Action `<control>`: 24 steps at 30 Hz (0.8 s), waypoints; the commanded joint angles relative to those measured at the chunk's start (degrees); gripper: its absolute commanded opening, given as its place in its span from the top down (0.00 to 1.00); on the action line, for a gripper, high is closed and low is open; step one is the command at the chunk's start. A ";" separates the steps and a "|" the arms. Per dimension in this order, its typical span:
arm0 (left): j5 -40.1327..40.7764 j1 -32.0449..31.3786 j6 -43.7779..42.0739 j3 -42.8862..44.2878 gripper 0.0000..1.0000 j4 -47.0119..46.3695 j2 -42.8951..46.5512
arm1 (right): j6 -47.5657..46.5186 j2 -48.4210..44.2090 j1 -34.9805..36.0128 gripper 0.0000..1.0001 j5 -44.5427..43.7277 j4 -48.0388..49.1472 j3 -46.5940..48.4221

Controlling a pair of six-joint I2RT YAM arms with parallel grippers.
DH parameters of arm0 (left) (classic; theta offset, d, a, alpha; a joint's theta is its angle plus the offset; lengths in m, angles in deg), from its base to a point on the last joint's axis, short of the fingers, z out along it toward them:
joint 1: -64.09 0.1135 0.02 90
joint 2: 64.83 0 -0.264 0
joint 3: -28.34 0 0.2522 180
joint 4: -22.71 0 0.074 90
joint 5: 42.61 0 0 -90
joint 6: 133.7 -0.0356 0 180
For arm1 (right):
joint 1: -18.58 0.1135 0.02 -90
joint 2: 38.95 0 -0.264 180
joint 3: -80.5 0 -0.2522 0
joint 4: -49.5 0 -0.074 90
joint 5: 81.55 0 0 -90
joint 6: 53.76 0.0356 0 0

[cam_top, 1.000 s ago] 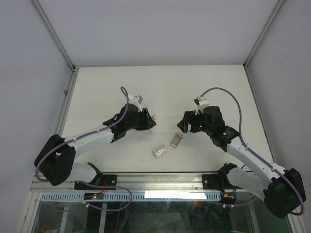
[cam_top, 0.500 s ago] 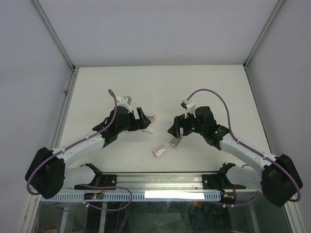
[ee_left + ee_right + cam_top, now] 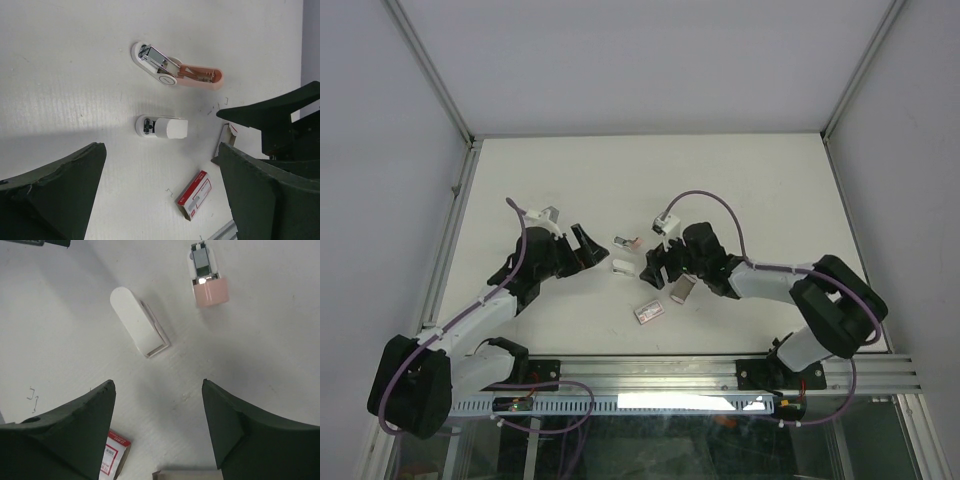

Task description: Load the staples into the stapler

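Left wrist view: the left gripper [image 3: 160, 197] stands wide and empty along the bottom; the opened stapler [image 3: 176, 71] lies upper centre, a white piece [image 3: 164, 127] just below. The right gripper [image 3: 157, 427] is spread, empty.

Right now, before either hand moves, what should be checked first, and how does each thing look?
1. Left hand open and empty: ok.
2. Right hand open and empty: ok.
3. Stapler lying open, metal channel showing: ok.
4. Stapler all in one piece: cannot tell; a white piece lies apart beside it.
5. Staple strip found: cannot tell; only tiny loose bits show.
6. Red-and-white box clear of both hands: ok.
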 commanded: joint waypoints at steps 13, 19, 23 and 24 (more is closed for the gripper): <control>-7.28 3.59 0.51 -0.36 0.01 -3.40 3.03 | -11.63 14.40 2.42 0.32 2.82 15.64 6.07; -7.74 4.13 0.25 -0.36 0.01 -3.25 3.32 | -14.79 17.56 3.01 0.37 2.89 16.85 6.72; -7.75 4.45 0.15 -0.36 0.01 -2.99 3.56 | -15.85 18.57 3.88 0.43 4.10 18.19 6.42; -7.75 4.48 0.15 -0.36 0.01 -2.86 3.65 | -16.08 18.73 4.15 0.44 4.25 18.27 6.38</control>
